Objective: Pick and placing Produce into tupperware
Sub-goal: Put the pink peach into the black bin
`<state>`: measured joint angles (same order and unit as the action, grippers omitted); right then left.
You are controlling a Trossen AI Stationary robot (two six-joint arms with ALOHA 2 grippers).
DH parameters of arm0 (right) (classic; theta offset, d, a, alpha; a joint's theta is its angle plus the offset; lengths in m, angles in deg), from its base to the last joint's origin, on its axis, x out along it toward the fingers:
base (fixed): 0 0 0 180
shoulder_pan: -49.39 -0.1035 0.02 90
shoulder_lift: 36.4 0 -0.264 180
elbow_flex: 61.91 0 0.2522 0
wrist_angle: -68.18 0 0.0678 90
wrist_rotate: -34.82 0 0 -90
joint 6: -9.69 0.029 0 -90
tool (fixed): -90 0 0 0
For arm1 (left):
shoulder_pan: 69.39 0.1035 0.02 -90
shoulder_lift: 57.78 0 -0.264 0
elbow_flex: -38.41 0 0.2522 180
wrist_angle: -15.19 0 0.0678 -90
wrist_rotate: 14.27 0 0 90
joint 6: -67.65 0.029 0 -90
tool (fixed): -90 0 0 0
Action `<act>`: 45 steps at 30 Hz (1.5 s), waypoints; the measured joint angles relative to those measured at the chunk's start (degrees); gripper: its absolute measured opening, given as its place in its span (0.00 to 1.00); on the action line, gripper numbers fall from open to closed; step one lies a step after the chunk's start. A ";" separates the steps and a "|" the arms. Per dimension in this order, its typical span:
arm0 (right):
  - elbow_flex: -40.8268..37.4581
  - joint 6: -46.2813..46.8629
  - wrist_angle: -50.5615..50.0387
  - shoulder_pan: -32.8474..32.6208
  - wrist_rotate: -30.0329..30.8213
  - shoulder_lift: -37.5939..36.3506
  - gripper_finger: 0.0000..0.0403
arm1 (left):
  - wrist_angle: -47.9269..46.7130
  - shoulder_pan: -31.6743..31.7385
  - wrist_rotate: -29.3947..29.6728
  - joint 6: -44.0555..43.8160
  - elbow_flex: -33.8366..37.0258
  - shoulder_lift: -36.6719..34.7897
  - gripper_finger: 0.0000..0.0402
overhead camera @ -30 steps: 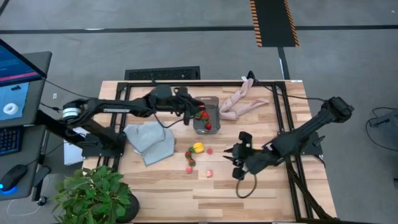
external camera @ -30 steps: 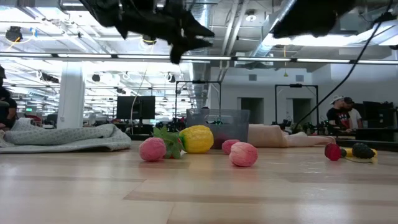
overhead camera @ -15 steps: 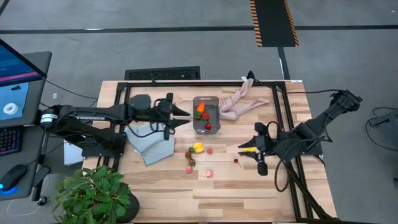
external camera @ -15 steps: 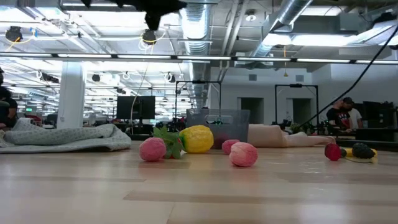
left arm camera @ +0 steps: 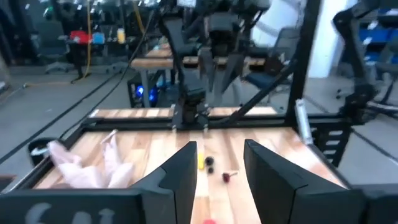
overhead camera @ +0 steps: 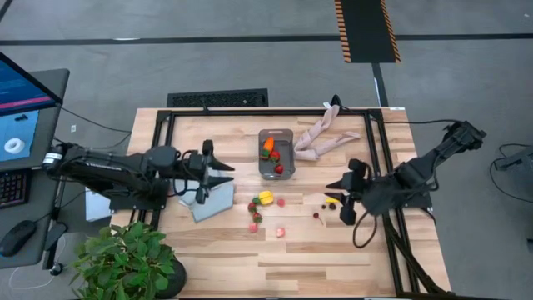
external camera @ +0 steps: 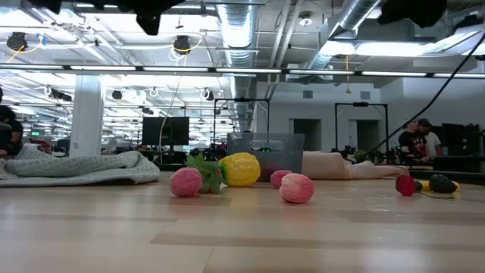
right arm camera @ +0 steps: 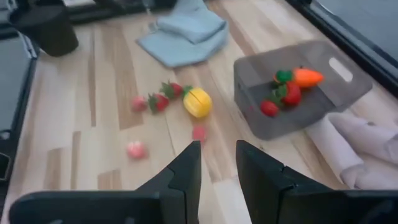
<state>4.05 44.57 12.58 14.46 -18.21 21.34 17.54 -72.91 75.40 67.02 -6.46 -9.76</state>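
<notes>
Tupperware (overhead camera: 276, 153) sits mid-table, holding a carrot (right arm camera: 307, 77) and strawberries. Lemon (overhead camera: 265, 197), pink berries and more strawberries lie loose on the table (overhead camera: 333, 258) just below it. Left pincer (overhead camera: 223, 167) hangs over the grey-blue cloth (overhead camera: 212, 198), right pincer (overhead camera: 332, 192) by the small pieces at right; both empty, fingers slightly apart. Toys look light, hard, round: likely to roll, so pinch across the middle. The high and right wrist views show the tub's contents; the low view shows the lemon touching a leafy strawberry.

The wooden desk (overhead camera: 333, 250) carries the tupperware (overhead camera: 276, 153), a grey-blue cloth (overhead camera: 208, 197) under the left hand (overhead camera: 223, 170), and loose produce (overhead camera: 265, 198) beside the right hand (overhead camera: 335, 193).
</notes>
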 joint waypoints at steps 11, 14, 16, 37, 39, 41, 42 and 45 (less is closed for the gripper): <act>0.00 9.14 -1.79 1.97 -3.69 12.18 0.30 | 17.77 -6.48 4.28 3.39 14.25 -5.35 0.30; -0.07 7.51 1.15 2.85 -3.53 15.73 0.30 | 17.34 -7.13 7.09 2.93 15.16 -5.78 0.30; -0.04 4.93 6.06 3.61 -4.11 18.25 0.30 | 17.62 -7.20 8.44 1.54 15.16 -5.82 0.30; 6.54 -7.54 26.67 7.00 -17.90 42.66 0.30 | 16.89 -7.24 8.31 -1.14 15.16 -5.80 0.30; 8.15 -8.89 26.98 7.39 -20.66 44.60 0.31 | 16.84 -7.24 8.31 -1.14 15.16 -5.80 0.30; 9.53 -9.42 26.25 8.16 -24.62 45.88 0.32 | 16.84 -7.24 8.31 -1.60 15.16 -5.80 0.30; 10.31 -9.43 26.87 8.62 -26.27 46.49 0.34 | 16.82 -7.24 8.29 -1.80 15.16 -5.80 0.30; 11.49 -10.33 27.42 9.38 -28.43 47.76 0.41 | 16.79 -7.24 8.29 -2.10 15.16 -5.80 0.30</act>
<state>15.54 34.23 40.00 23.84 -46.65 69.10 34.33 -80.15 83.69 64.92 8.71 -15.56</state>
